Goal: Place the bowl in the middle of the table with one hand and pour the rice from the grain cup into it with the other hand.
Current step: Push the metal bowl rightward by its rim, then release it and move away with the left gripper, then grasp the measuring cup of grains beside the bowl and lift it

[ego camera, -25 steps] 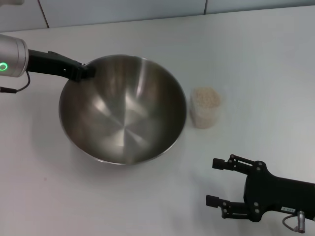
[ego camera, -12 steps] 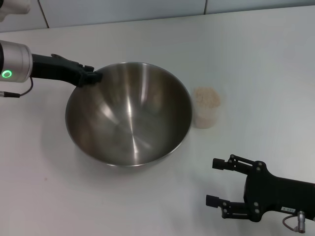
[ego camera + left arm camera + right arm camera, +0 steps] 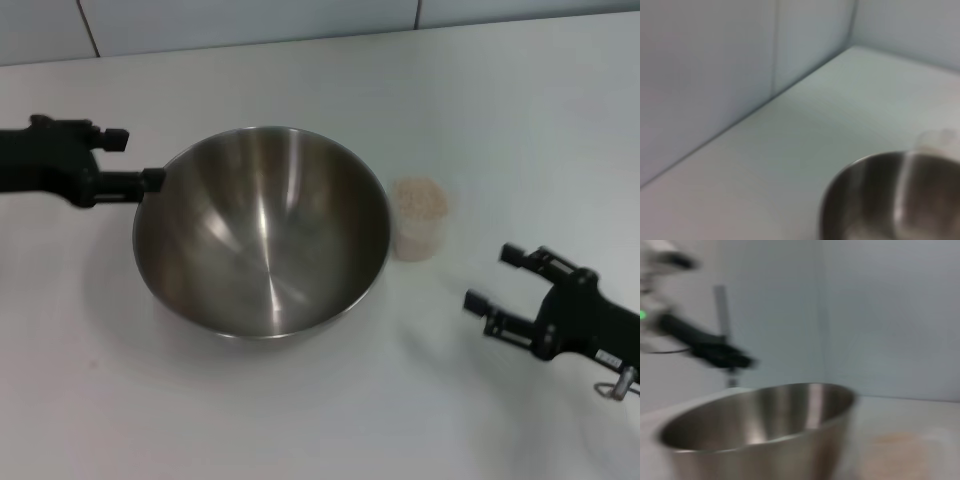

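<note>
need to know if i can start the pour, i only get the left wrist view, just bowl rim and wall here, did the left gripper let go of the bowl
Observer: Yes. In the head view the left gripper sits open just off the rim of the bowl, which rests on the table.
Operator: where's the grain cup
Observer: The grain cup stands upright close beside the bowl, on its right side, with the rice heaped to its mouth.
Operator: has the right one got it
Observer: No. The right gripper is open, nearer the robot than the cup and apart from it, fingers pointing toward it.
</note>
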